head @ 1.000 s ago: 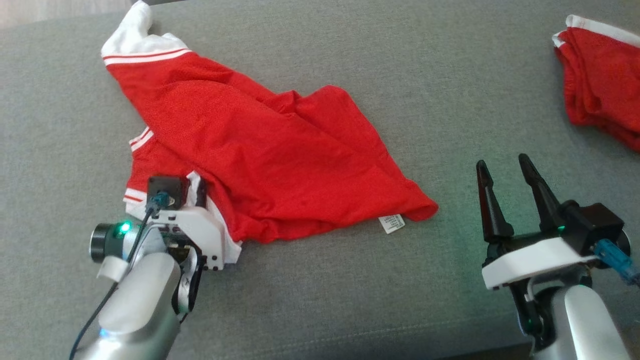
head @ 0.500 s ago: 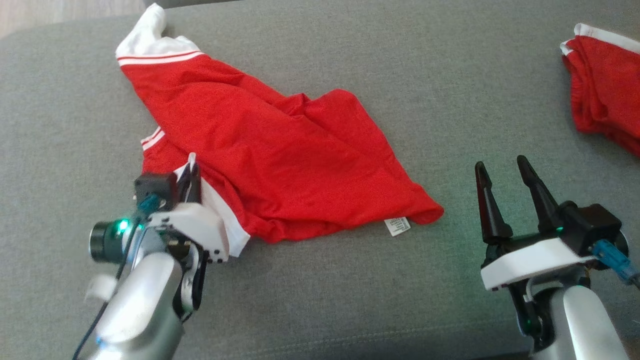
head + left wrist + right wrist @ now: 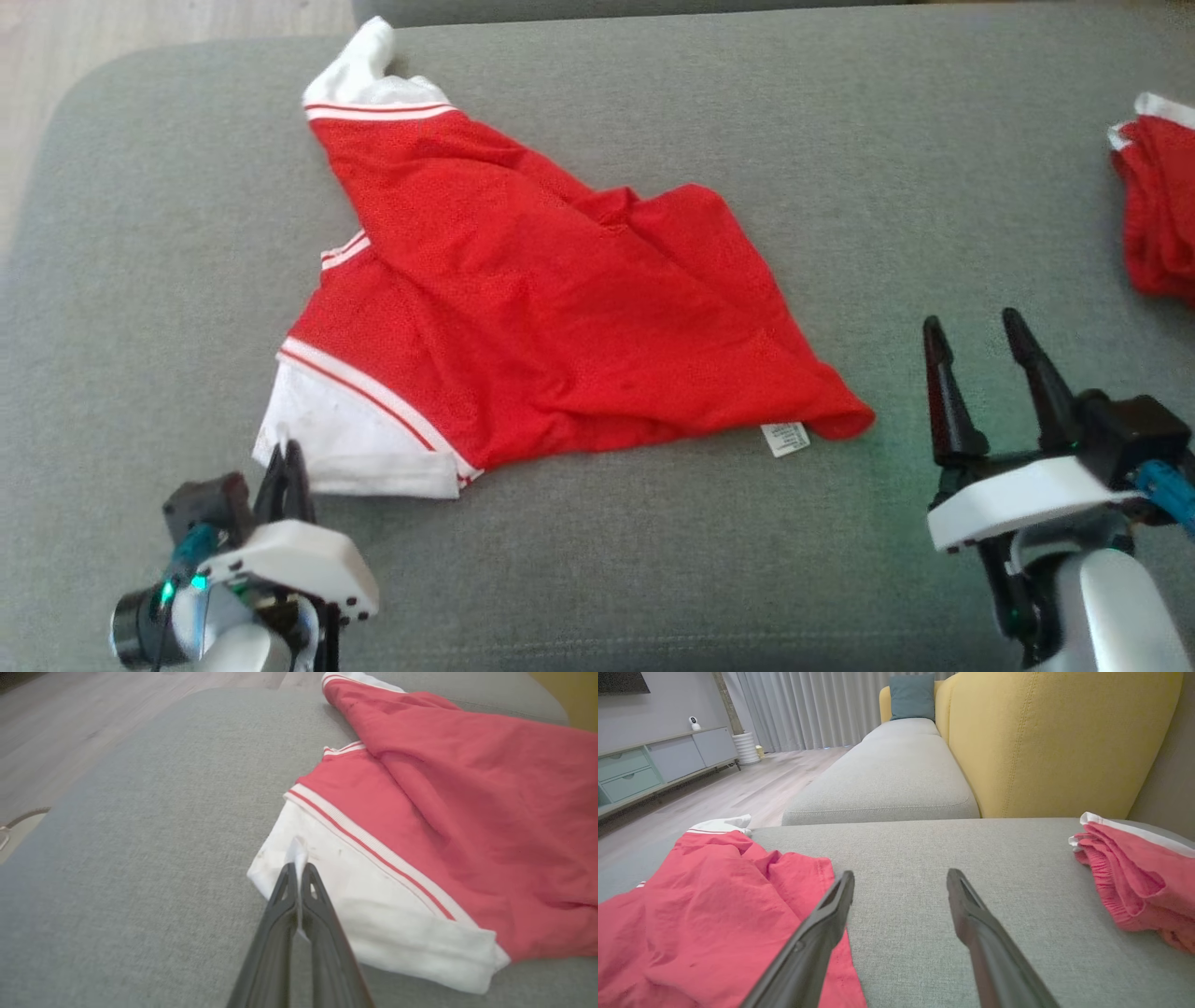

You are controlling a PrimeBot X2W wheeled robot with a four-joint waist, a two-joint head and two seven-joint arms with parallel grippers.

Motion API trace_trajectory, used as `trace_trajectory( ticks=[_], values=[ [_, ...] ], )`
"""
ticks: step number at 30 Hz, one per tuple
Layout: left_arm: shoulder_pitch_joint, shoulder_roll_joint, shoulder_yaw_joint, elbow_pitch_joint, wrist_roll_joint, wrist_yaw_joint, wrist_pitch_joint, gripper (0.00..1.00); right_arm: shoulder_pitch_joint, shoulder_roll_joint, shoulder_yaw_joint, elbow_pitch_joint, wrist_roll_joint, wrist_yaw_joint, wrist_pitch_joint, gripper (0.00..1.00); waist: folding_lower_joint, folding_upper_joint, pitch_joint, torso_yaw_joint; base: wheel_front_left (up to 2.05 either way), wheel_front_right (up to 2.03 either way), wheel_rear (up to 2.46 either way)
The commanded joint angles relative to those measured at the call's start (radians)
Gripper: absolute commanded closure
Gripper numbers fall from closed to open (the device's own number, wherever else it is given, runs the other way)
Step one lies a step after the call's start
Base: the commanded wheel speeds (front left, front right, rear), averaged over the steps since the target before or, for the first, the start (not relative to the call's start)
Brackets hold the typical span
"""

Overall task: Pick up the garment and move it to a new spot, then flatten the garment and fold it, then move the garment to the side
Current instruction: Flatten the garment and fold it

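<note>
Long black tapered fingers (image 3: 943, 401) on white housings (image 3: 1018, 499), silver forearms (image 3: 1111, 607), teal cables (image 3: 1162, 490), green status lights (image 3: 168, 590)

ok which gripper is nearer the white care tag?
Right. The right gripper sits open just right of the tag; the left gripper is across the garment, shut on its white sleeve.

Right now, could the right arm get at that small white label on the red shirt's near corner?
Probably yes. The right end effector stands open near the label, with just bare grey cushion between them; nothing blocks the way.
</note>
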Motion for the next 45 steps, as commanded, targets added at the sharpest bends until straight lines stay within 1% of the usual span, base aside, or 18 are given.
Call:
trace_trajectory(
  ticks=[1,11,15,20,21,23,24,28,33,39,45],
  values=[
    [-0.015,0.021,0.047,-0.027,-0.009,0.009,-0.020,1.00,-0.011,-0.004,0.009,-0.041,-0.010,-0.001,0.004,0.00,0.0000,-0.0001,-0.002,0.010,0.00,0.00,0.00],
    [0.057,-0.006,0.097,0.047,-0.064,0.019,-0.068,1.00,0.013,-0.009,-0.097,-0.077,-0.056,-0.001,0.035,0.00,0.0000,-0.0001,-0.019,0.037,0.00,0.00,0.00],
    [0.066,-0.009,0.104,0.068,-0.072,0.015,-0.076,1.00,0.023,-0.009,-0.104,-0.083,-0.062,-0.001,0.046,0.00,0.0000,-0.0001,-0.028,0.043,0.00,0.00,0.00],
    [0.073,-0.018,0.104,0.110,-0.083,0.001,-0.084,1.00,0.022,-0.010,-0.080,-0.065,-0.058,-0.001,0.063,0.00,0.0000,-0.0001,-0.045,0.057,0.00,0.00,0.00],
    [0.072,-0.020,0.103,0.118,-0.083,-0.003,-0.086,0.92,0.019,-0.014,-0.075,-0.059,-0.056,-0.001,0.066,0.00,0.0000,-0.0001,-0.048,0.061,0.00,0.00,0.00],
    [0.067,-0.026,0.103,0.131,-0.084,-0.010,-0.091,0.45,0.010,-0.023,-0.058,-0.043,-0.053,-0.001,0.079,0.00,0.0000,-0.0001,-0.053,0.069,0.00,0.00,0.00],
    [0.066,-0.027,0.106,0.137,-0.085,-0.013,-0.094,0.00,0.002,-0.030,-0.046,-0.033,-0.051,-0.001,0.084,0.00,0.0000,-0.0001,-0.055,0.073,0.00,0.00,0.00],
    [0.059,-0.030,0.130,0.156,-0.086,-0.020,-0.106,0.00,-0.046,-0.057,0.011,0.022,-0.034,-0.001,0.115,0.00,0.0000,-0.0001,-0.059,0.092,0.00,0.00,0.00],
    [0.041,-0.038,0.142,0.158,-0.070,-0.045,-0.113,0.00,-0.143,-0.089,0.074,0.127,-0.007,-0.001,0.150,0.00,0.0000,-0.0001,-0.055,0.120,0.00,0.00,0.00],
    [0.009,-0.055,0.155,0.072,-0.012,-0.065,-0.115,0.00,-0.302,-0.122,0.114,0.334,0.010,-0.001,0.187,0.00,0.0000,-0.0001,-0.035,0.160,0.00,0.00,0.00],
    [-0.012,-0.076,0.132,-0.038,0.046,-0.065,-0.116,0.00,-0.441,-0.159,0.172,0.552,0.042,-0.001,0.221,0.00,0.0000,-0.0001,-0.006,0.217,0.00,0.00,0.00]
  ],
)
